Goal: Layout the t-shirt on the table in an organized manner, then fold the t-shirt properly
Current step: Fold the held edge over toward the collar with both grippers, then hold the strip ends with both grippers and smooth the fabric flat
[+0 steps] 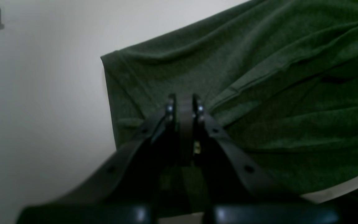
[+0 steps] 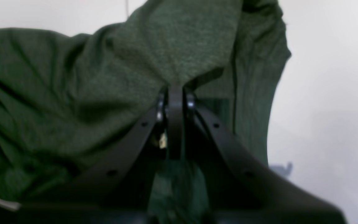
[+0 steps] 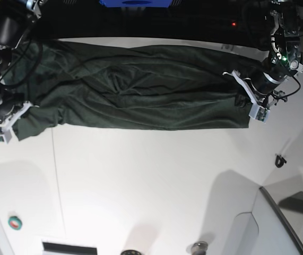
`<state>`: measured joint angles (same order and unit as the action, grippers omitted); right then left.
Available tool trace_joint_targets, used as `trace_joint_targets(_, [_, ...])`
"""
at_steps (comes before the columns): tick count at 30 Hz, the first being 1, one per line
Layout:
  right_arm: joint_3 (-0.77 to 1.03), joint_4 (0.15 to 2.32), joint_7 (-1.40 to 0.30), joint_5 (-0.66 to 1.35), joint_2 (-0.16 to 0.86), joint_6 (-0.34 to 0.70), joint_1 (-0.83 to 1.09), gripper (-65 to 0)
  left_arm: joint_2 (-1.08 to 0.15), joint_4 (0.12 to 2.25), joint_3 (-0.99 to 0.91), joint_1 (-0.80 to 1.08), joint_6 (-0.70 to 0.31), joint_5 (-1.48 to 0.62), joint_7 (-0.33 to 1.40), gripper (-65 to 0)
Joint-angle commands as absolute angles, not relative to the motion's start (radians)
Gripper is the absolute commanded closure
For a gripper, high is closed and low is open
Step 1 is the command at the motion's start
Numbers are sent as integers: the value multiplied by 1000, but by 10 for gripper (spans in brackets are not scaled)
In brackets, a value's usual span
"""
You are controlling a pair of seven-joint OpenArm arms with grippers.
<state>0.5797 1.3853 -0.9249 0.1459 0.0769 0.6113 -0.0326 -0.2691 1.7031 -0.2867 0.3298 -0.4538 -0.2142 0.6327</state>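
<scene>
- t-shirt (image 3: 135, 98), dark green and wrinkled, lies stretched in a long band across the far part of the table (image 3: 151, 180), from the far left edge to the far right.
- left gripper (image 1: 183, 102), at the right end of the band in the base view, has its jaws pressed together; fabric sits at the tips, so it reads as clenched on the t-shirt near a hemmed corner.
- right gripper (image 2: 174, 93), at the left end, also has jaws drawn tight; a fold of cloth rises into the tips, pinched.
- cloth between the two ends shows long lengthwise creases.
- small black clip (image 3: 280, 160) lies on the table near the right, well apart from the cloth.
</scene>
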Motion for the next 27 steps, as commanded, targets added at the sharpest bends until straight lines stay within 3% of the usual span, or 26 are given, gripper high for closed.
trace_joint_targets(1, [582,1417,-926,151,88,619,-36,-6,-280,1725,-295,326,-455,-225,616,0])
trace_joint_targets(9, [578,1546,-958,150,30,619,42,-6,-278,1788,-292,361,-455,-220,616,0])
trace_joint_targets(27, [578,1698,-977,151,19,619,148,-6,-286,1793,-298,383,-455,-225,616,0])
